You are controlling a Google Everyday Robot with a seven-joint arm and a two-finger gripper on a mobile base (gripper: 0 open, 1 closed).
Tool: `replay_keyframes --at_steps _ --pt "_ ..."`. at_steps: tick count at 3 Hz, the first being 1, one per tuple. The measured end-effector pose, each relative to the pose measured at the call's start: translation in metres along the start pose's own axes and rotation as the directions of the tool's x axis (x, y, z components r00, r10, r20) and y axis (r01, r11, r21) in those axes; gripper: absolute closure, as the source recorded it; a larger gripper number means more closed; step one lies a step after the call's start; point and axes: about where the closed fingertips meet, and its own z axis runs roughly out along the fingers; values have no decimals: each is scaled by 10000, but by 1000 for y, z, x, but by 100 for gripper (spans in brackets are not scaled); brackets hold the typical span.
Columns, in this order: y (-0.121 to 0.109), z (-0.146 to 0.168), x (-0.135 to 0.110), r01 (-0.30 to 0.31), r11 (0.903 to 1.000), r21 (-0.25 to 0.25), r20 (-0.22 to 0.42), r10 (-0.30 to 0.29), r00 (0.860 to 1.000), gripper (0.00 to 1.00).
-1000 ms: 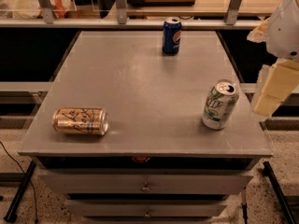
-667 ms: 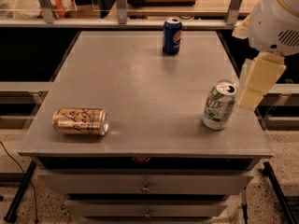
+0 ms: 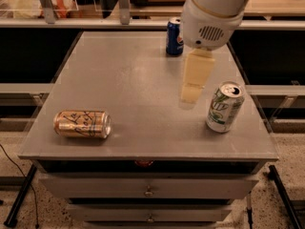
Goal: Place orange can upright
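Observation:
The orange can (image 3: 82, 123) lies on its side near the front left corner of the grey table (image 3: 128, 75), its silver end facing right. My gripper (image 3: 188, 98) hangs from the white arm over the middle right of the table. It is well to the right of the orange can and a little left of the white-and-green can (image 3: 225, 107). It holds nothing that I can see.
A blue Pepsi can (image 3: 174, 36) stands upright at the back of the table, partly behind my arm. The white-and-green can stands upright near the front right. Drawers (image 3: 148, 190) sit below the tabletop. A shelf rail (image 3: 95, 23) runs behind.
My arm has swung left from beyond the table's right edge to over the table, past the white-and-green can. The cans have not moved.

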Motion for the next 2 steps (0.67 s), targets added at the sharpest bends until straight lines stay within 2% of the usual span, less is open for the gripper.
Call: replay_keyframes --at_steps 2 --pt "0 3 -17 93 9999 78 146 -95 9998 0"
